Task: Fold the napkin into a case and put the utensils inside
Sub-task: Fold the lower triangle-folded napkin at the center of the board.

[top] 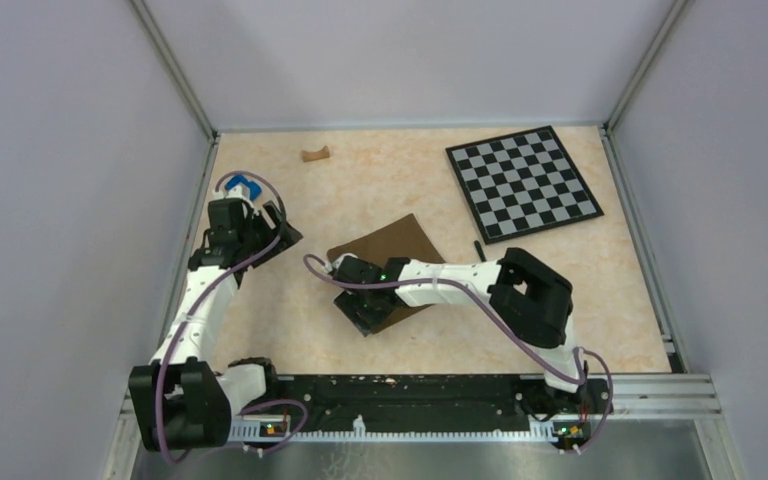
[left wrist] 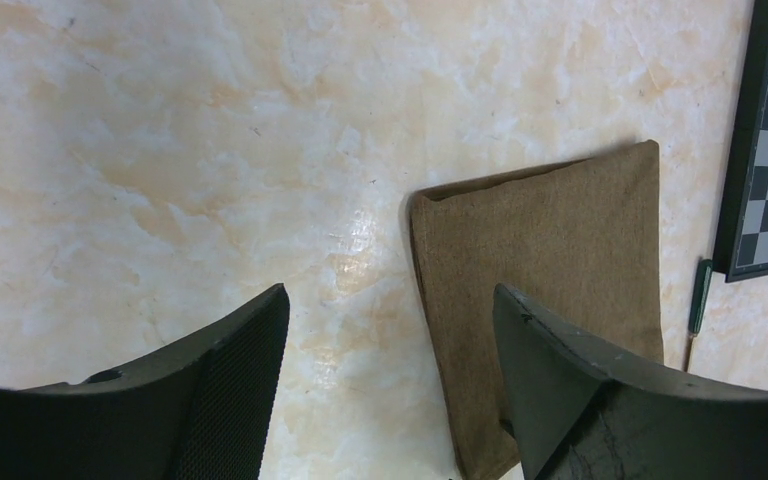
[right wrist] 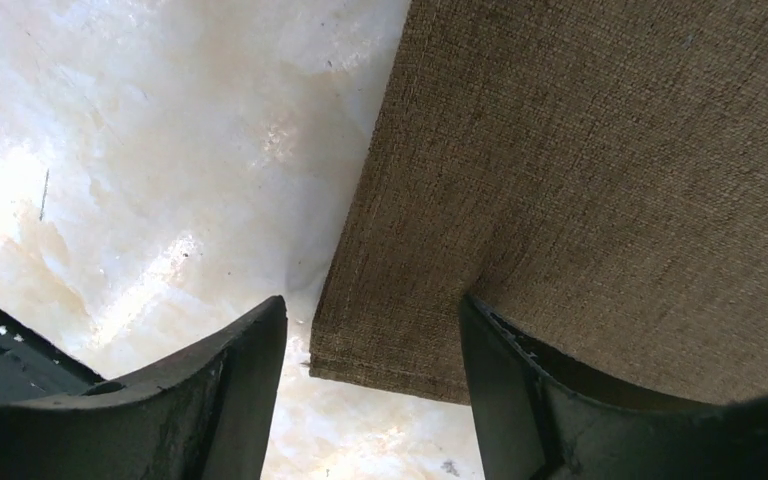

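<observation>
The napkin (top: 390, 245) lies folded into a brown layered rectangle in the middle of the table. My right gripper (top: 362, 312) hovers low over its near corner. In the right wrist view the jaws of the gripper (right wrist: 372, 305) stand open, with the napkin's (right wrist: 610, 150) layered corner below and between them. My left gripper (top: 278, 238) is off to the napkin's left. It is open (left wrist: 390, 300) over bare table, and the napkin (left wrist: 550, 250) lies by its right finger. A slim dark knife (left wrist: 699, 295) lies beyond the napkin by the checkerboard. The fork is out of view.
A checkerboard (top: 522, 182) lies at the back right. A small blue block (top: 245, 185) sits behind the left wrist near the left wall. A small tan piece (top: 315, 153) lies at the back. Walls enclose the table on three sides.
</observation>
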`<state>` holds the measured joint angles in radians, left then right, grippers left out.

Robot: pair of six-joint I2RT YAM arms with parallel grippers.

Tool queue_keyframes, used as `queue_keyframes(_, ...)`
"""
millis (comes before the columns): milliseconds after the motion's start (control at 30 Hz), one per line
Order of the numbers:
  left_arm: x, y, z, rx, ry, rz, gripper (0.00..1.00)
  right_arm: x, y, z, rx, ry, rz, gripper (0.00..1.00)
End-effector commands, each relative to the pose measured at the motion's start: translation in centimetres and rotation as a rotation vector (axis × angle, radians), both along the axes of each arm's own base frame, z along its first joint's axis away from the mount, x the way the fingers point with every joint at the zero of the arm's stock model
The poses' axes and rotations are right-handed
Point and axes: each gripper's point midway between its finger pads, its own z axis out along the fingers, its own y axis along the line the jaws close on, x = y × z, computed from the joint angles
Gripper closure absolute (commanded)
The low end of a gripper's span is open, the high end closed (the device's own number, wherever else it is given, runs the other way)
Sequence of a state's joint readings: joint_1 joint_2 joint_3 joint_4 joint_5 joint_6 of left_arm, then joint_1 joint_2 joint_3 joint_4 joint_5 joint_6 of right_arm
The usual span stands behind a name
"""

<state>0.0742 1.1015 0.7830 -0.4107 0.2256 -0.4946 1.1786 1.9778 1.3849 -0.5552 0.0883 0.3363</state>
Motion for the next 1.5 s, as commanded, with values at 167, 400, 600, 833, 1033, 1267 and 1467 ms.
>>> queue_keyframes(167,0.4,0.1,0.9,-0.015,-0.062,-0.014,0.21,0.5,-0.6,-2.1,-0.135,-0.09,0.0,0.43)
queue_keyframes(400,0.2,0.3,1.0,-0.016,-0.066,-0.008,0.2,0.8,-2.5,-4.4,-0.255,-0.202,-0.022,0.62)
queue_keyframes(600,-0.2,-0.1,0.4,-0.032,-0.053,-0.017,0.2,1.0,-1.1,-2.8,-0.131,-0.207,-0.028,0.9)
queue_keyframes(833,-0.6,-0.7,0.1,-0.058,-0.042,-0.039,0.2,1.4,0.8,0.6,0.04,-0.169,-0.011,0.94)
queue_keyframes(1033,-0.4,-1.0,0.2,-0.07,-0.047,-0.052,0.2,0.0,0.6,4.1,0.062,-0.121,0.027,0.43)
queue_keyframes(1267,-0.1,-0.2,-0.2,-0.027,-0.019,-0.042,0.18,-1.1,-0.6,3.8,-0.069,-0.009,-0.022,0.32)
queue_keyframes(1467,-0.2,0.0,-0.5,-0.009,-0.002,-0.047,0.12,0.0,-0.5,2.5,-0.124,0.015,-0.064,0.35)
